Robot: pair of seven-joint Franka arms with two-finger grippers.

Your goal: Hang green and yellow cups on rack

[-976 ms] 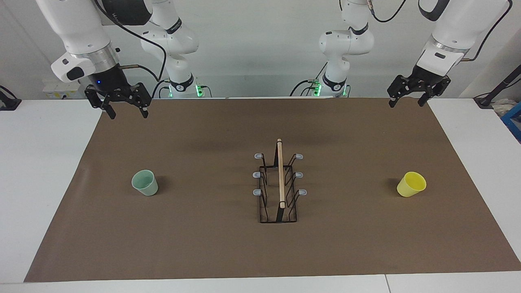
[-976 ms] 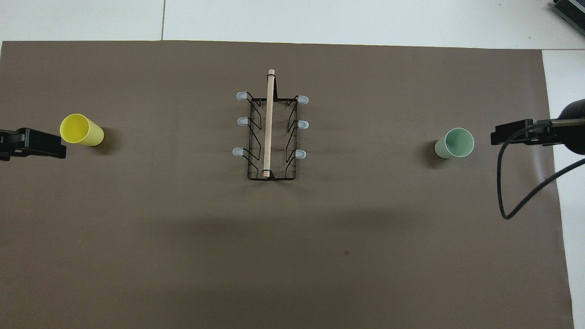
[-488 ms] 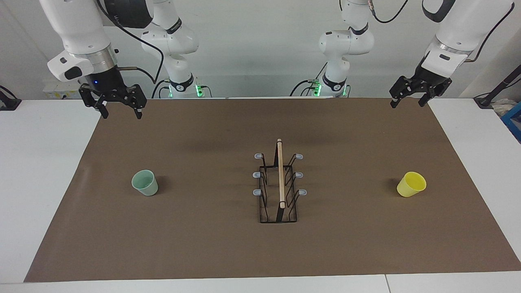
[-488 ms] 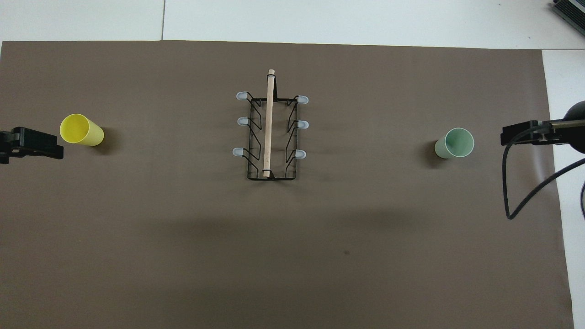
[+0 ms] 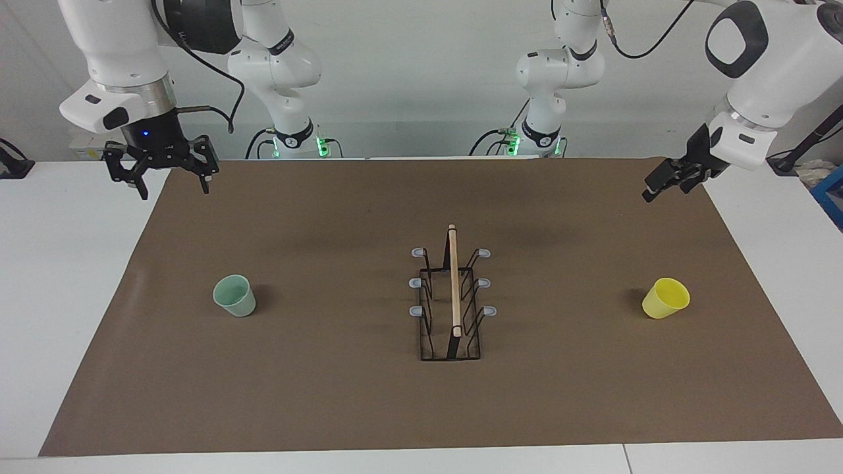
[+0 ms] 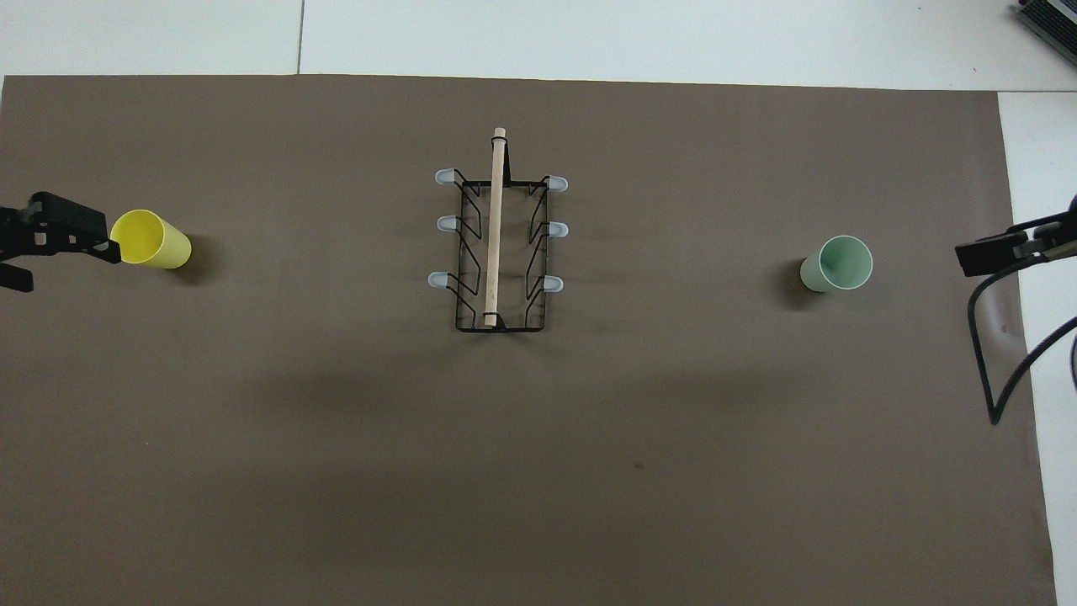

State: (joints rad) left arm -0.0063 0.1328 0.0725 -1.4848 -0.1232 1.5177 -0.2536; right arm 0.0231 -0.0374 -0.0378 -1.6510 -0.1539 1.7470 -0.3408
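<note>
A pale green cup [image 5: 234, 296] stands mouth up on the brown mat toward the right arm's end; it also shows in the overhead view [image 6: 833, 263]. A yellow cup [image 5: 665, 298] stands toward the left arm's end [image 6: 150, 240]. The black wire rack [image 5: 453, 296] with its wooden bar stands mid-mat [image 6: 496, 227], its pegs bare. My right gripper [image 5: 173, 187] hangs open and empty in the air over the mat's edge [image 6: 997, 255]. My left gripper [image 5: 666, 187] is open, empty and tilted, in the air over the mat's edge near the yellow cup [image 6: 50, 252].
The brown mat [image 5: 329, 395] covers most of the white table [image 5: 66, 263]. A cable [image 6: 989, 353] hangs from the right arm over the mat's edge. The two arms' own bases stand at the robots' edge of the table.
My right gripper has moved outward toward the right arm's end of the table. My left gripper has turned, tilted and come lower toward the yellow cup. Cups and rack have not moved.
</note>
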